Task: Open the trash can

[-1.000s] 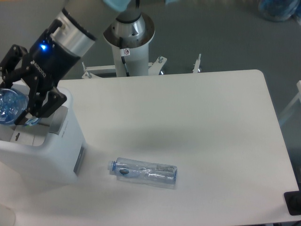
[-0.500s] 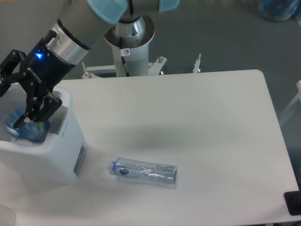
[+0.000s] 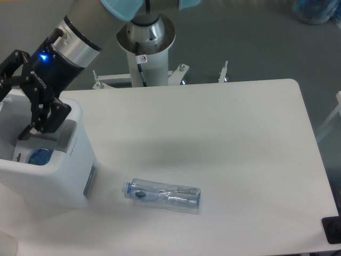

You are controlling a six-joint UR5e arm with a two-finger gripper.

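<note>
Risk: pincer (image 3: 18, 114), fingers spread apart and holding nothing, hangs right over the trash can (image 3: 50, 170); a careless move could knock the bin or catch its rim. Bin sits at the table (image 3: 224, 138) left edge: big white box, rounded corners, grey panel in front. Blue object (image 3: 38, 157) visible in its top. Clear plastic bottle (image 3: 163, 195) lies nearby.
</note>
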